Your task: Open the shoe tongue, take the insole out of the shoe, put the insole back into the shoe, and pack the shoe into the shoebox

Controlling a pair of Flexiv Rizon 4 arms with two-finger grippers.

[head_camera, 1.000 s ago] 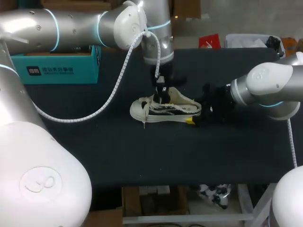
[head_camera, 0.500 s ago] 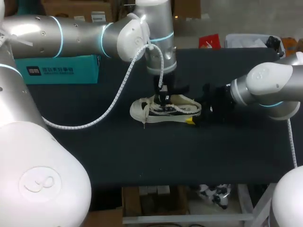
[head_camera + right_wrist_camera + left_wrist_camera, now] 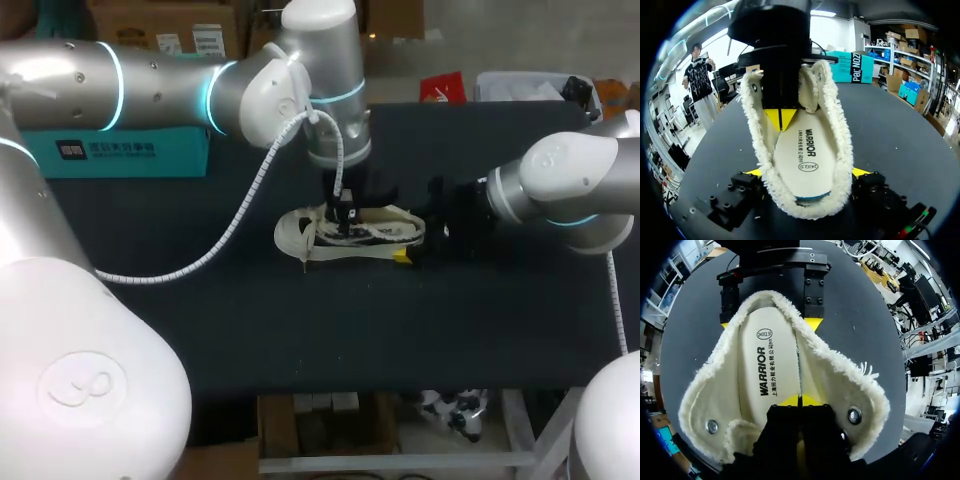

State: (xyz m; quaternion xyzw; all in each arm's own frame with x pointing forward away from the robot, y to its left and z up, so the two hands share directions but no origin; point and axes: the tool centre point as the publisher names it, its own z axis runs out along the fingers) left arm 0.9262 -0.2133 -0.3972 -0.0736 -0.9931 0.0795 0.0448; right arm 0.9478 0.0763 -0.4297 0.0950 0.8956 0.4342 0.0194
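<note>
Just one shoe (image 3: 298,235), one insole (image 3: 771,371) inside.

Bare black worktop (image 3: 300,330) runs along the near edge. Mid-worktop, the left gripper (image 3: 345,217) fills the mouth of the cream fleece-lined shoe (image 3: 300,236), and the right gripper (image 3: 409,238) flanks its heel. A teal cardboard shoebox (image 3: 130,152) blocks the far left corner.

A dark table (image 3: 300,330) carries a shoe (image 3: 375,236) at its middle; a teal shoebox (image 3: 130,155) far-left.
</note>
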